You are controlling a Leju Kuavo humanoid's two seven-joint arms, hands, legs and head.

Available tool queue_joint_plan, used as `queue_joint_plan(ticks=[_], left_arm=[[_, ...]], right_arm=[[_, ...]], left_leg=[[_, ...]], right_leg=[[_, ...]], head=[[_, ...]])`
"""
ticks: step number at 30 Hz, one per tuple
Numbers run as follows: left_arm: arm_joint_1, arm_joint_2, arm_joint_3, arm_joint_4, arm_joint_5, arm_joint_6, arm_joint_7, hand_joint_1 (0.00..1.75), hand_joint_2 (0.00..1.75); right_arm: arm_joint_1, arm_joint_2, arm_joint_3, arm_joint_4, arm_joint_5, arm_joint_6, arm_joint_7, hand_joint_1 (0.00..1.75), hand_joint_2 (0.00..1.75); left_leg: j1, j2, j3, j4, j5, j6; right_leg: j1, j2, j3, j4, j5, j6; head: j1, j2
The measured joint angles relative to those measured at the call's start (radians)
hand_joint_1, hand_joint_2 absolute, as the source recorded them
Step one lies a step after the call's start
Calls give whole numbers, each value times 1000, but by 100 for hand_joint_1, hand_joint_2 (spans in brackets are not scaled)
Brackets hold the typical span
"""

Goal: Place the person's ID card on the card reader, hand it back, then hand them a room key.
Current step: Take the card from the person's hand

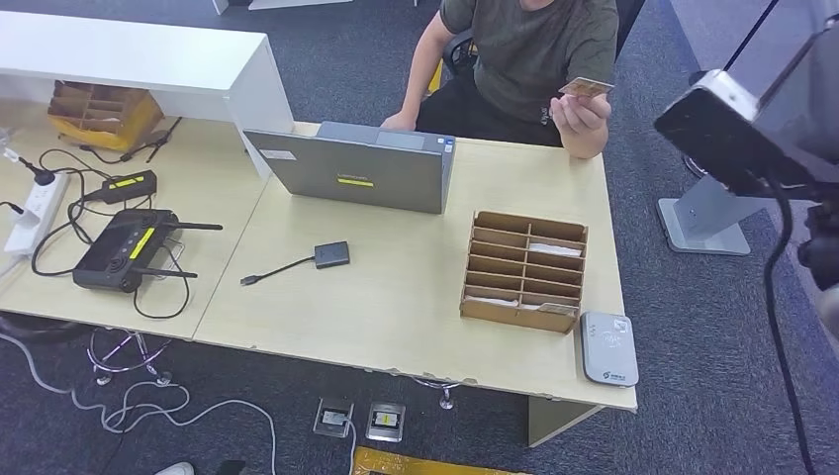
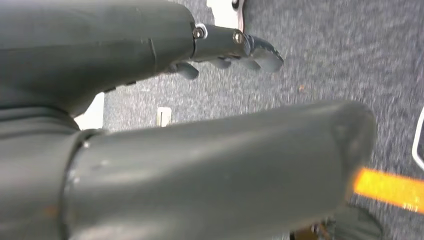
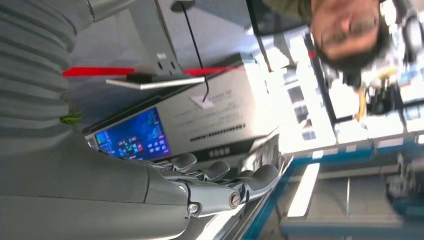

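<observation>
The person seated behind the desk holds up a tan ID card (image 1: 586, 88) in a raised hand at the far right corner. The grey card reader (image 1: 607, 347) lies flat at the desk's near right corner. Beside it stands a wooden slotted rack (image 1: 524, 269) with white key cards in some slots. My right arm (image 1: 757, 124) is raised at the right edge, off the desk's side. My right hand (image 3: 165, 190) has its fingers stretched out and holds nothing. My left hand (image 2: 125, 45) hangs over the carpet, fingers apart and empty.
An open grey laptop (image 1: 354, 168) stands mid-desk in front of the person. A small black adapter with a cable (image 1: 330, 254) lies on the desk (image 1: 396, 307). A black controller (image 1: 124, 247), a power strip and cables sit at the left. A stand's metal base (image 1: 704, 223) is on the floor to the right.
</observation>
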Motion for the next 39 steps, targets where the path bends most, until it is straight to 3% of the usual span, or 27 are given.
queue_joint_plan(ticks=[5, 10, 39], left_arm=[[-1, -10, 0, 0, -19, -4, 1, 0, 0], [-2, -14, 0, 0, -33, -12, 6, 0, 0], [-2, -20, 0, 0, -57, -2, 23, 0, 0]], right_arm=[[-52, 33, 140, 128, -44, 31, 1, 0, 175], [-65, 46, 223, 245, -83, 1, 30, 0, 175], [-100, 42, 368, 484, -212, -47, 52, 0, 175]], left_leg=[[0, -1, -1, 0, 0, 0], [0, -1, -1, 0, 0, 0], [0, 2, 1, 1, 0, 0]], right_leg=[[0, -1, 0, 0, 0, 0], [0, -1, 0, -1, 0, 0], [0, 2, -1, -2, 1, 0]], head=[[0, 0], [0, 0], [-1, 0]])
